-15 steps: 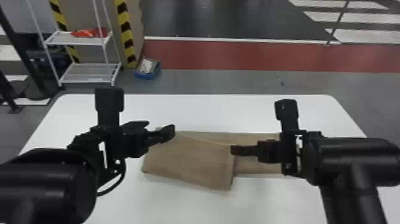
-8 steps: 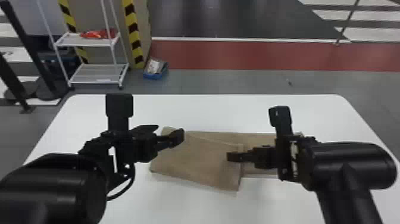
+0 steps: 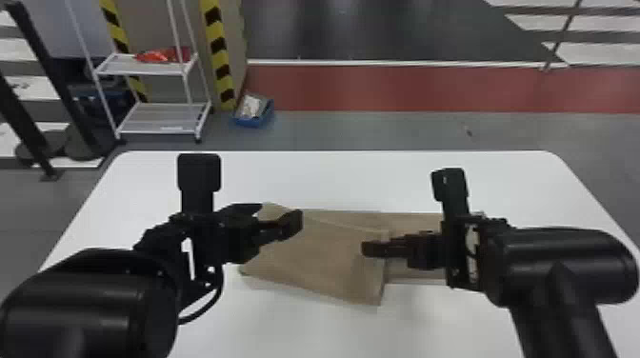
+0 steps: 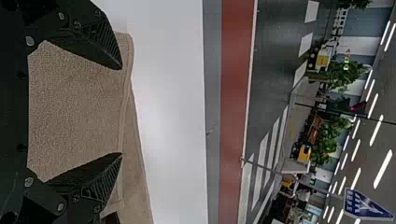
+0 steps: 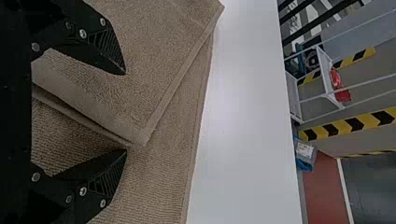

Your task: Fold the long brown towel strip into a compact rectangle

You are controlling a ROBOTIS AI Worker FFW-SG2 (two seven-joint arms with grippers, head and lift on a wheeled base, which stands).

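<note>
**Towel strip (image 3: 419, 223) across the table (image 3: 333, 181), rack (image 3: 157, 119) beyond**

The strip's flap (image 3: 324, 257) lies on its left part, near right corner jutting towards the robot; the rest runs out to the right. The left claw (image 3: 281, 217) is over the flap's left part, the right claw (image 3: 374, 249) over its right edge. Behind the table, to the left, stands the rack, a packet (image 3: 164, 55) on its upper shelf. Just right of it, a tub (image 3: 252, 122) sits on the floor (image 3: 362, 131).

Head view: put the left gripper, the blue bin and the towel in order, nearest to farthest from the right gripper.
1. Towel: on the table, right below the right gripper.
2. Left gripper: over on the left, above the towel.
3. Blue bin: on the floor past the table's far edge.
</note>
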